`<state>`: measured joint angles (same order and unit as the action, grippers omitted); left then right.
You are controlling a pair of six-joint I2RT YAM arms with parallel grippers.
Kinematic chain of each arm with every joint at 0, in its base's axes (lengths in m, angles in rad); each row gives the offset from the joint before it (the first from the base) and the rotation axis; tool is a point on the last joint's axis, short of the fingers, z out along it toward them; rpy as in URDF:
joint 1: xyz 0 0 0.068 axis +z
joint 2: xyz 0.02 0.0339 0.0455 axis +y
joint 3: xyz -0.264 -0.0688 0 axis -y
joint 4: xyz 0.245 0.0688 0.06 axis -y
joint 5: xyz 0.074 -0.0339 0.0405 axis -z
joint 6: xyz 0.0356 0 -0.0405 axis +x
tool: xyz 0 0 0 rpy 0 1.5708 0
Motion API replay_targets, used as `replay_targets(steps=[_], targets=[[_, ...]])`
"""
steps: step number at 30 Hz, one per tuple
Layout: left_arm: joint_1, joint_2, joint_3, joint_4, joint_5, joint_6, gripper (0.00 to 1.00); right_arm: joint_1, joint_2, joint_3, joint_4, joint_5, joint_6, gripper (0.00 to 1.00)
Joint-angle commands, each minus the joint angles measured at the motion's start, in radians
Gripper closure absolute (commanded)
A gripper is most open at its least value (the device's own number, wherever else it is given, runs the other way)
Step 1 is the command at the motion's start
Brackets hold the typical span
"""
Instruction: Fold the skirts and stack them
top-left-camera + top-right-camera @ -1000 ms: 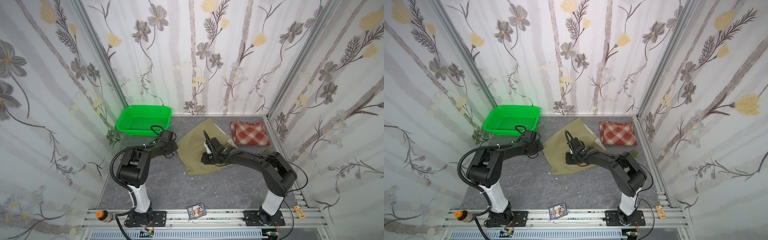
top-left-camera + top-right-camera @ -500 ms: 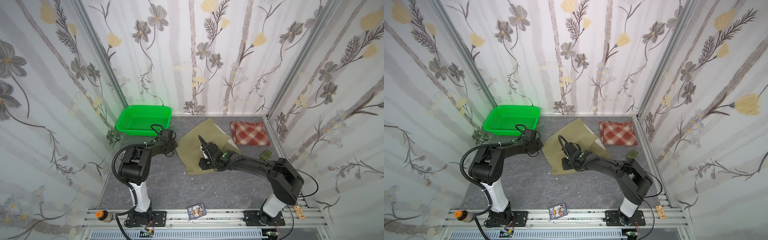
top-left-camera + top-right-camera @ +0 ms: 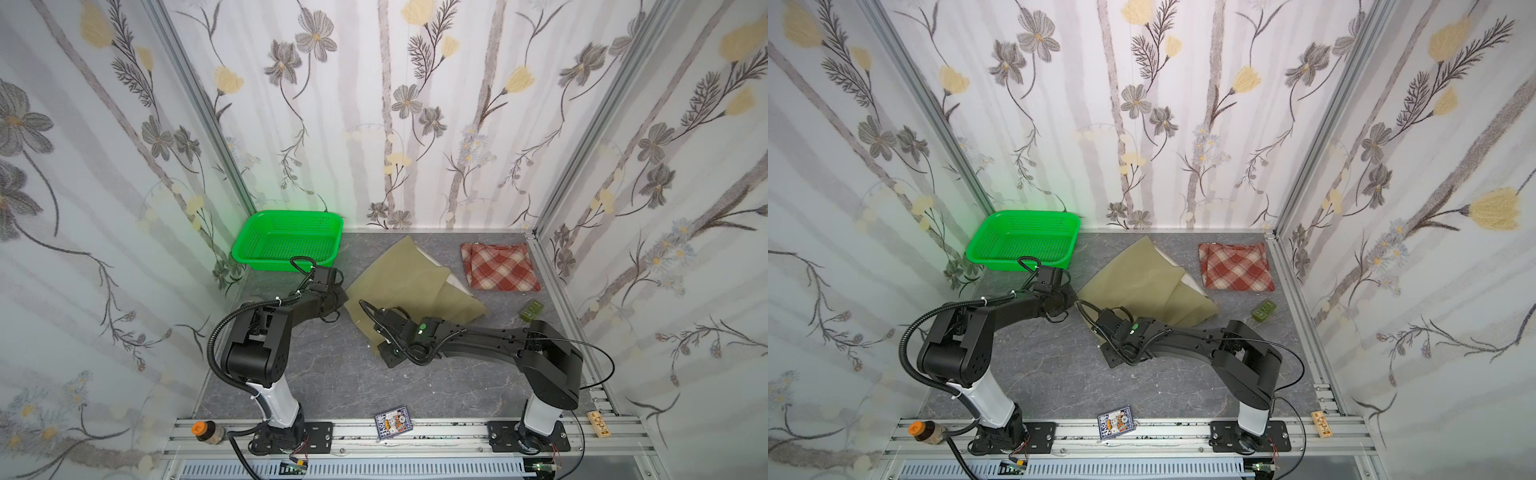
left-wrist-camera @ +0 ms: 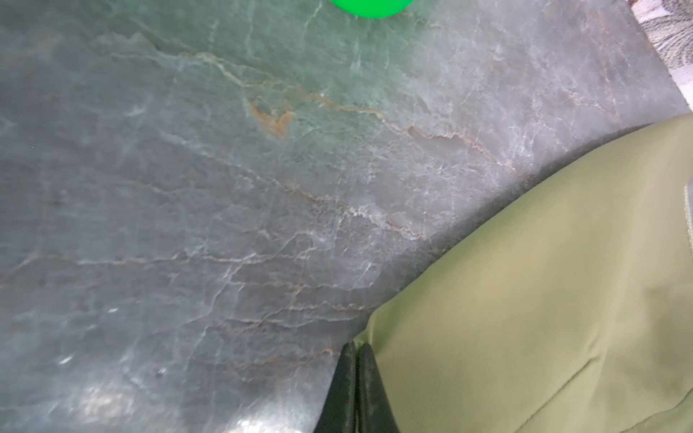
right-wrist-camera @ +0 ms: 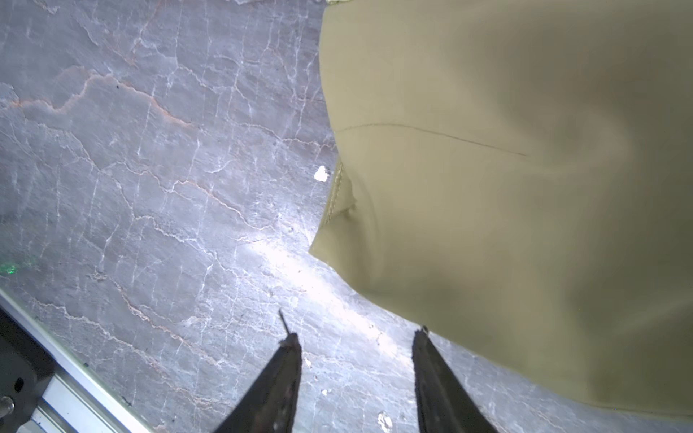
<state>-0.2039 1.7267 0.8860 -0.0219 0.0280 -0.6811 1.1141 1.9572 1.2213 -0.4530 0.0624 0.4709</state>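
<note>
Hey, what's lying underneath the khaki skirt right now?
The khaki skirt lies spread on the grey table. A white strip peeks out from under its folded right edge. Anything else beneath the cloth is covered and cannot be seen.

The basket [image 3: 282, 264] sits in the back left corner of the worktop [image 3: 324, 374]. To its right, mid-worktop, lies the spread skirt [image 3: 407, 278], one corner reaching toward the back wall and its right side lapped over itself. Further right, apart from it and near the right wall, lies the folded skirt [image 3: 500, 266]. The left end effector [image 4: 356, 346] meets the spread skirt's left corner, seemingly with that corner nipped between its tips. The right end effector [image 5: 356, 337] stands at the skirt's near corner, just beside the cloth edge. A small packet [image 3: 532, 311] lies in front of the folded skirt. A card box [image 3: 392, 422] rests on the front rail between the arm bases.
</note>
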Motion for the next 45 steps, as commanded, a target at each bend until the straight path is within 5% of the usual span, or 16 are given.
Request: replay_targets(steps=[1, 14, 16, 20, 23, 34, 36, 38, 40, 45], targets=[[0.008, -0.025, -0.029, 0.002, -0.026, -0.008, 1.00, 0.018, 0.034, 0.049, 0.006, 0.013, -0.037, 0.51], [0.085, -0.087, -0.076, -0.003, -0.011, 0.011, 1.00, 0.026, 0.194, 0.153, -0.098, 0.037, -0.064, 0.52], [0.097, -0.094, -0.080, -0.004, -0.010, 0.011, 1.00, 0.024, 0.198, 0.145, -0.111, 0.059, -0.066, 0.60], [0.117, -0.118, -0.093, -0.012, -0.013, 0.011, 1.00, 0.026, 0.167, 0.094, -0.117, 0.097, -0.065, 0.91], [0.126, -0.144, -0.106, -0.021, -0.018, 0.006, 1.00, 0.021, 0.123, 0.040, -0.121, 0.123, -0.057, 1.00], [0.123, -0.258, -0.234, -0.033, 0.035, -0.049, 1.00, -0.017, -0.020, -0.115, -0.139, 0.153, -0.056, 0.99], [0.115, -0.288, -0.264, -0.034, 0.042, -0.054, 1.00, -0.025, -0.042, -0.136, -0.144, 0.164, -0.050, 0.69], [0.113, -0.328, -0.294, -0.033, 0.044, -0.057, 1.00, -0.025, -0.074, -0.144, -0.140, 0.159, -0.041, 0.59], [0.113, -0.362, -0.312, -0.035, 0.043, -0.055, 0.61, -0.017, -0.105, -0.142, -0.128, 0.138, -0.032, 0.54], [0.113, -0.396, -0.329, -0.036, 0.041, -0.056, 0.36, 0.029, -0.114, -0.093, -0.088, 0.096, -0.034, 0.52]])
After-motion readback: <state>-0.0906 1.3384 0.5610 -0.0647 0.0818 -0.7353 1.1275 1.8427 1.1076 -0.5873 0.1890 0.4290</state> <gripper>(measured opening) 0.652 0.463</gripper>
